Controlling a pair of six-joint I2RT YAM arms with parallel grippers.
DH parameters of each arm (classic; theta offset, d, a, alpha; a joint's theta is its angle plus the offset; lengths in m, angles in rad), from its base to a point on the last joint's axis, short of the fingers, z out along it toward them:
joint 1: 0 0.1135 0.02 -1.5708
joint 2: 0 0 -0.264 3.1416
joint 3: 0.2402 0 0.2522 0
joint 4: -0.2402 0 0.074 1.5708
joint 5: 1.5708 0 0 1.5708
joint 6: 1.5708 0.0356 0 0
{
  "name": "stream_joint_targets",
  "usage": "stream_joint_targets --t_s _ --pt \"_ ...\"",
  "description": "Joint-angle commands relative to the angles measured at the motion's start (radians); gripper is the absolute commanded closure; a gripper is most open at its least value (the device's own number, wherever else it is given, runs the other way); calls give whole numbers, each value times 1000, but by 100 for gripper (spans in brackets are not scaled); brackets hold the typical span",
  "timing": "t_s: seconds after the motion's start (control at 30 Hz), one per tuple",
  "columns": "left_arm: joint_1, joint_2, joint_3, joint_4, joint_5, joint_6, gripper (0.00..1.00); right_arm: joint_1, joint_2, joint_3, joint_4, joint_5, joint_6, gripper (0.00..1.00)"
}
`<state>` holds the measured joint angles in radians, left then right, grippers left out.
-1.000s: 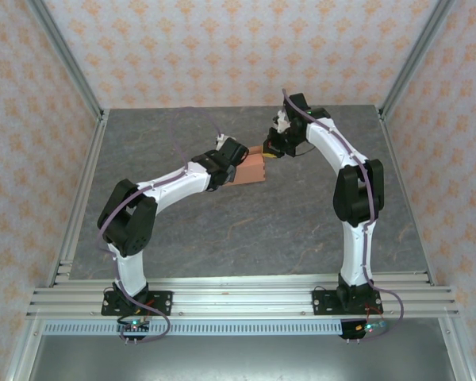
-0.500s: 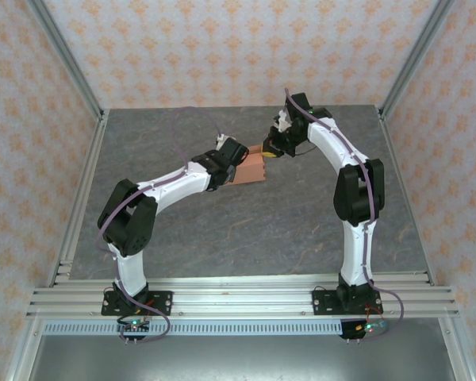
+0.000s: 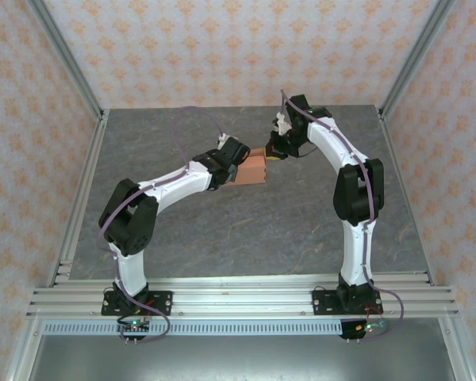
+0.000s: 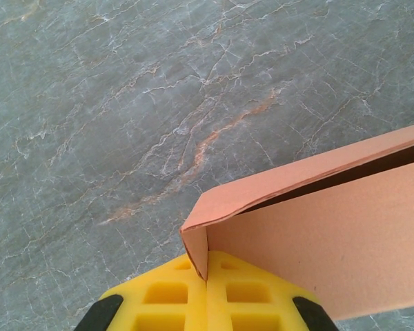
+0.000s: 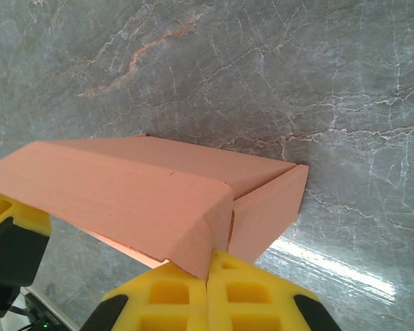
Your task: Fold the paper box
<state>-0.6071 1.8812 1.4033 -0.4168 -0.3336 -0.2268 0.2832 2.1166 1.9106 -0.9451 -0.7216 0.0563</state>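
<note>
left arm [image 3: 170,184] stretched low toward centre, right arm [image 3: 357,194] arched up and folded back left, left gripper [image 3: 238,164] and right gripper [image 3: 273,151] facing each other close, both pinched tight on paper box [image 3: 254,169] edges

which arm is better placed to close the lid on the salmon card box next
Right, probably: the right gripper is shut on a corner of the folded-over lid flap of the salmon-orange card box, so it can steer it down. The left gripper, shut on the opposite end, suits anchoring.
</note>
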Motion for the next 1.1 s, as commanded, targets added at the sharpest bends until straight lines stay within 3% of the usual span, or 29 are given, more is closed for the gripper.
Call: stream_joint_targets --t_s 0.0,0.47,1.07 --pt "-5 35 -7 -146 50 0 100 -2 -34 -38 -1 81 -45 99" --pt "-1 -11 -30 -119 100 -63 100 100 -201 -309 229 326 29 100" --pt "19 -46 -97 -50 143 -91 100 176 -298 -590 516 443 70 100"
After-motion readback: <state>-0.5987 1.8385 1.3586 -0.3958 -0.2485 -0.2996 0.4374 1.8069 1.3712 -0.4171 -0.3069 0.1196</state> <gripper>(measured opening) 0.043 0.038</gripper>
